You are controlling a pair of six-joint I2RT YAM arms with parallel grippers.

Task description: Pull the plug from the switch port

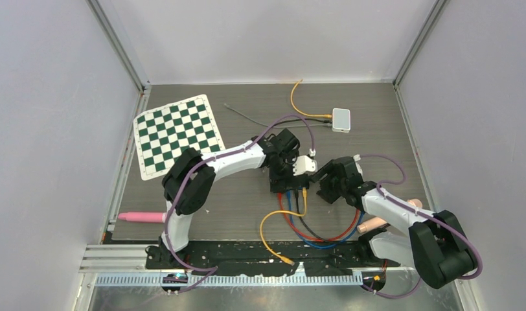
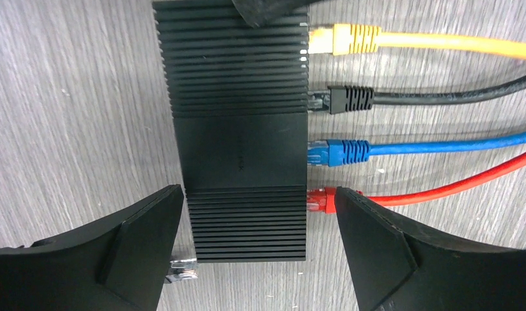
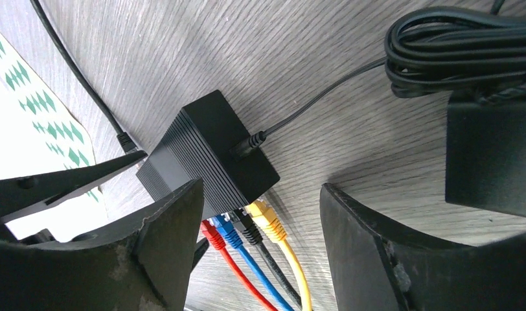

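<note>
The black ribbed switch [image 2: 241,129] lies flat on the table. Four plugs sit in the ports along one side: yellow [image 2: 344,39], black [image 2: 341,100], blue [image 2: 338,152] and red [image 2: 320,199]. My left gripper [image 2: 257,217] is open and straddles the switch's end. One finger [image 2: 144,246] is close beside the switch's plain side. The other finger [image 2: 377,246] covers the red plug's boot. My right gripper [image 3: 260,246] is open, and all four plugs show between its fingers; the yellow plug [image 3: 267,220] is nearest the middle. In the top view both grippers [image 1: 287,170] [image 1: 325,184] crowd the switch [image 1: 283,184].
A power cord's barrel plug [image 3: 247,144] enters the switch's end, leading to a coiled cord [image 3: 461,52] and black adapter [image 3: 490,155]. A loose clear connector [image 2: 182,267] lies by the left finger. A checkerboard [image 1: 176,135], white box [image 1: 341,120] and pink cylinder [image 1: 142,216] sit around.
</note>
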